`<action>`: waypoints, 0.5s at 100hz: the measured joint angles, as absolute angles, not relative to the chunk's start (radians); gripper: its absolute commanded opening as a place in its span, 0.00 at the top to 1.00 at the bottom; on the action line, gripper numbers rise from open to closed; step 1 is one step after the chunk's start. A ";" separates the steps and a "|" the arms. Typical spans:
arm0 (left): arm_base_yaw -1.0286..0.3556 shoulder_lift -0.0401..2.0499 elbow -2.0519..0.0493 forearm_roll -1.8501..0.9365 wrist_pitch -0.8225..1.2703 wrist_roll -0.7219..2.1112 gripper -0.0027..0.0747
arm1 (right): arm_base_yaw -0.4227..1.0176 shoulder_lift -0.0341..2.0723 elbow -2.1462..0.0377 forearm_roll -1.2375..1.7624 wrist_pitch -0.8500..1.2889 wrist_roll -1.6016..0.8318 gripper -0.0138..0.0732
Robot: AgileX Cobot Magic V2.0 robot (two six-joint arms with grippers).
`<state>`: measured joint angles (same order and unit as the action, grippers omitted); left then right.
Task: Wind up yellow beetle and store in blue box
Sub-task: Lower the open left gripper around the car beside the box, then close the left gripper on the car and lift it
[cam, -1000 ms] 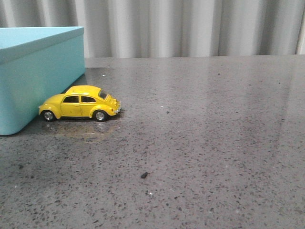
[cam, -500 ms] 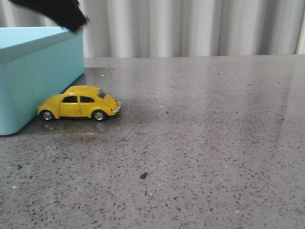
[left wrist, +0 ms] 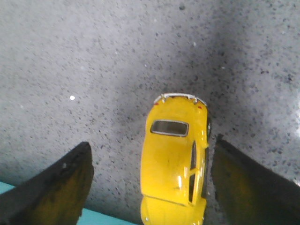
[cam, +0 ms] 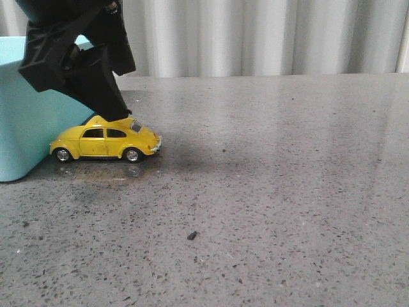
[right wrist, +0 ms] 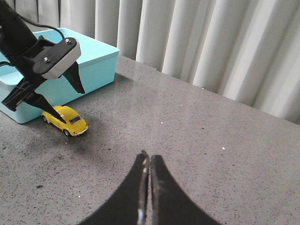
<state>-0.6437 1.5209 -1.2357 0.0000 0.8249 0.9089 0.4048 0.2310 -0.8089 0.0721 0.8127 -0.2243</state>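
One yellow beetle [cam: 106,141] stands on the tabletop [cam: 275,192], just beside the one blue box [cam: 29,137]. Two grippers show: the left gripper [cam: 105,109] above the beetle, its two jaws spread wide, and the right gripper [right wrist: 149,187], well apart from the box, its two jaws pressed together. One small dark speck [cam: 192,235] lies on the tabletop, apart from the beetle.

Hidden or cut off, as we log it:
- blue box [cam: 25,141]: in the front view, left part past the picture's edge, upper right corner behind the left end effector [cam: 105,105].
- yellow beetle [left wrist: 174,164]: in the left wrist view, one end cropped by the frame edge.
- right end effector [right wrist: 149,187]: base out of frame.
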 measured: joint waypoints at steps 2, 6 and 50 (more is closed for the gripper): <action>-0.639 1.528 -1.243 0.000 0.839 0.909 0.33 | 0.405 0.231 -0.806 0.072 0.813 -0.224 0.89; -0.627 1.540 -1.257 0.000 0.863 0.909 0.33 | 0.405 0.231 -0.801 0.072 0.813 -0.224 0.89; -0.581 1.631 -1.298 -0.046 0.915 0.909 0.33 | 0.405 0.231 -0.736 0.122 0.813 -0.224 0.89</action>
<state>-0.5814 1.6310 -1.2977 -0.0459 0.9151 0.9089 0.4048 0.2310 -0.7357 0.1224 0.8127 -0.2243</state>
